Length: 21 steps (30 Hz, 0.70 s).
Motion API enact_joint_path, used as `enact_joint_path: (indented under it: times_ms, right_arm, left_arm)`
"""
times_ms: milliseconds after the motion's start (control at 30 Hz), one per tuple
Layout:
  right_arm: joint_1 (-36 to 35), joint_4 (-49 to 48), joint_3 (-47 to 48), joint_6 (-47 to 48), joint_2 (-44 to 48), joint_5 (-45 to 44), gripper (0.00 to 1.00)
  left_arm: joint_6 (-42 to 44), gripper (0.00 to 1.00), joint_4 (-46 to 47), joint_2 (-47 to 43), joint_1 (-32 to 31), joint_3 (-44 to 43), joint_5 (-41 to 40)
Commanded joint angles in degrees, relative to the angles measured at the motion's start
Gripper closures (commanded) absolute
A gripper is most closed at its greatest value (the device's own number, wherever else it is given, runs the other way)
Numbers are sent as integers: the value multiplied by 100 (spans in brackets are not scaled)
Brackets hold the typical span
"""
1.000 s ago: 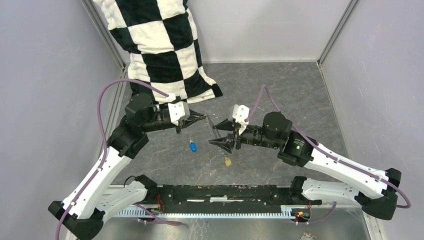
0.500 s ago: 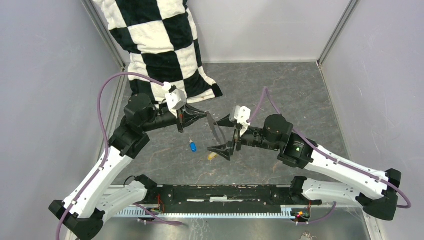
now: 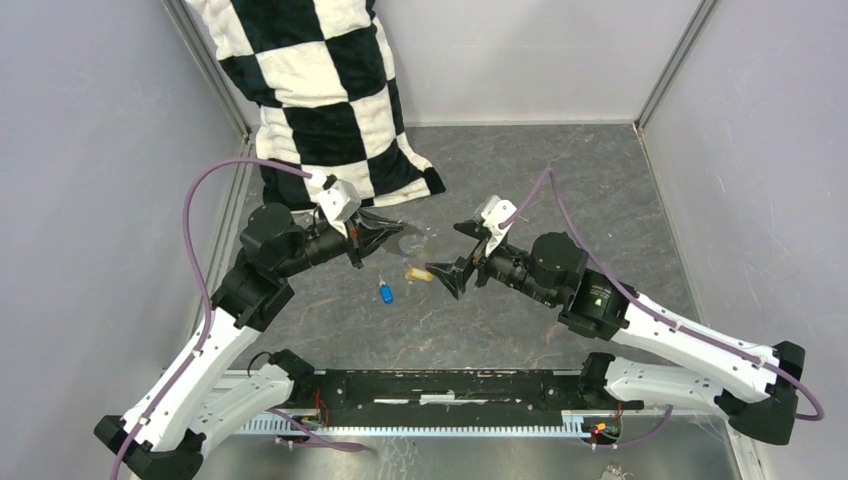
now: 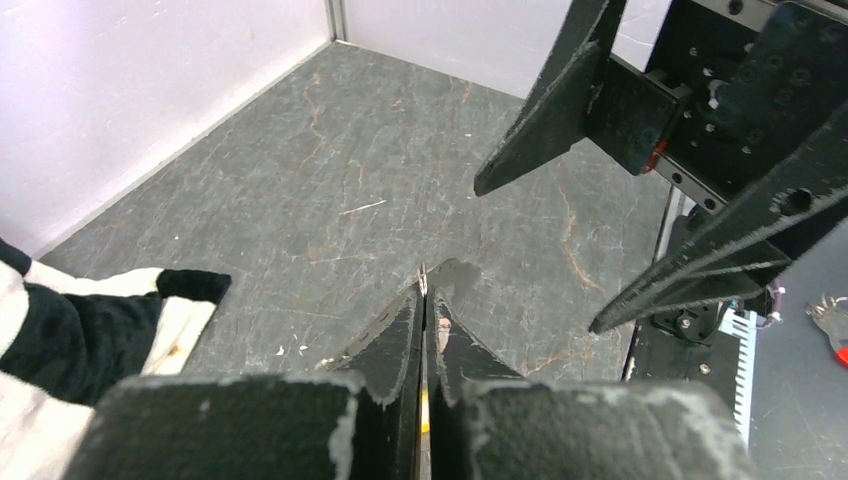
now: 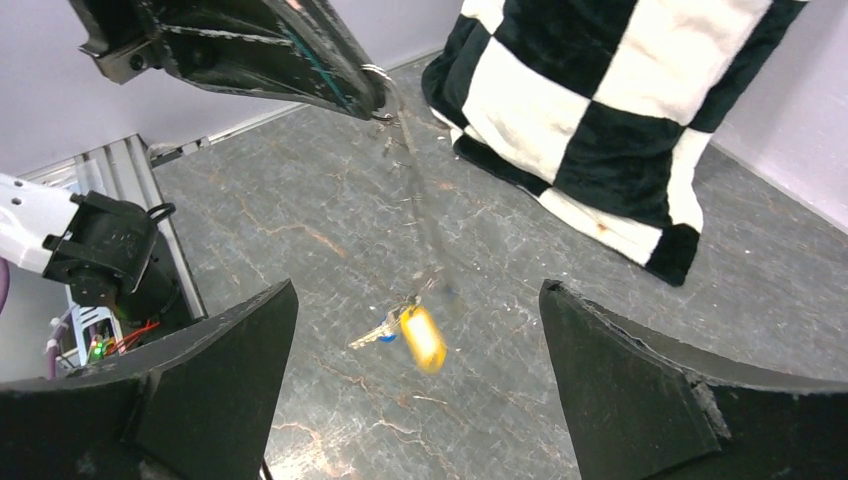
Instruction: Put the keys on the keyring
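A: Where is the blue key (image 3: 386,293) lying?
B: It is lying loose on the table (image 3: 560,180), on the near side of the cloth (image 3: 320,100), apart from its near corner
A: And the yellow key (image 5: 422,338)?
B: It is dangling, blurred, at the low end of the ring (image 5: 412,170), a little closer to the cloth; the right gripper (image 3: 452,256) is standing beside it with jaws spread wide, gripping nothing
A: Who is holding the ring?
B: The left gripper (image 4: 424,300) is pinching its top with jaws squeezed together, close off the cloth's near corner
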<state>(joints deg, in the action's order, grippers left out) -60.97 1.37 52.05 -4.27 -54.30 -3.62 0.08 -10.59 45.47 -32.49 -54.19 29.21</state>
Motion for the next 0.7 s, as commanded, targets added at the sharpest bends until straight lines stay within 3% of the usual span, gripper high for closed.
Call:
enact_joint_path:
  times_ms: [0,133,200,467,667]
  right_arm:
    - [7,-496,-129,8,281,-385,2]
    - [6,-332,112,873,559,-234,2]
    - [5,-345,172,1244,762,279,2]
    - [6,-296,77,1601,896,1474,17]
    - [6,-546,-158,1447,697,1986,6]
  left_arm:
    - [-153,98,548,-137,5,22,385]
    - [505,98,155,-122,5,-74,1190]
    - [981,98,-227,-82,5,-178,1747]
    - [2139,98,-1116,130,-2,-460,3115]
    - [2896,98,-1245,57,-2,-417,3524]
